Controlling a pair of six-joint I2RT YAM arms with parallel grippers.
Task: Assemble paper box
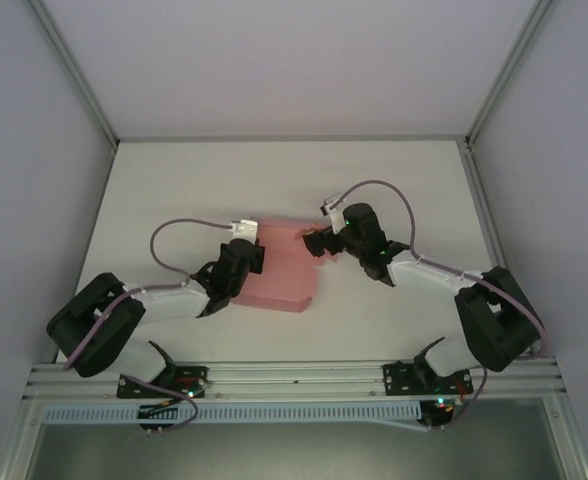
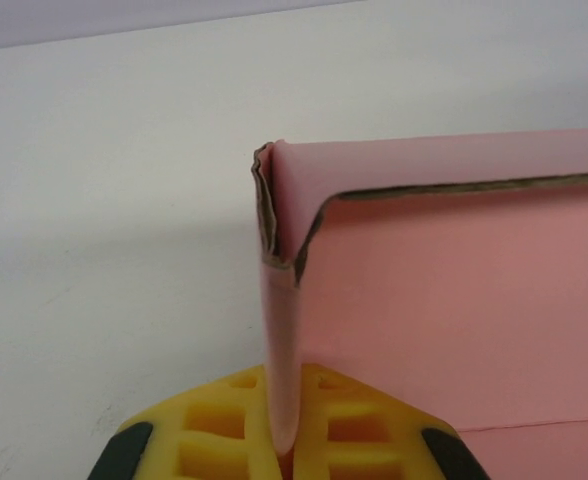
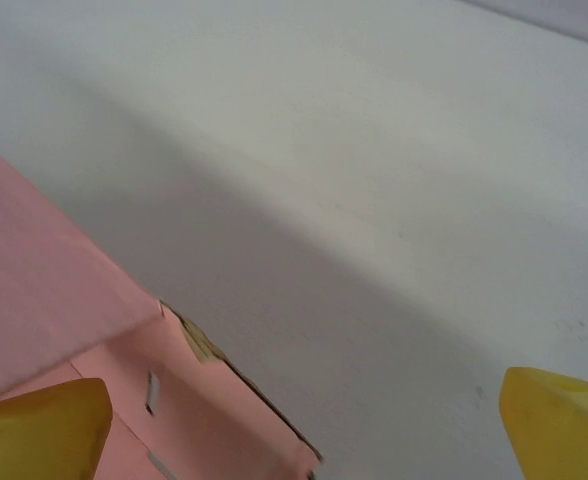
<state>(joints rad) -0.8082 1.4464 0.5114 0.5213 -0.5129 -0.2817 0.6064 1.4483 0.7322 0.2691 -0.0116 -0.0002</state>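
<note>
Pinching an upright flap of the paper box (image 2: 454, 330) tight in the left hand (image 2: 286, 430); holding the right hand (image 3: 299, 425) spread wide open by a box corner, over the worktop (image 3: 374, 150).

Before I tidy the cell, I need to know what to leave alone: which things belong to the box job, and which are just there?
In the job: box, a flap pinched in the shut left gripper; open right gripper at its far corner.
Just there: table; walls; front rail.
</note>
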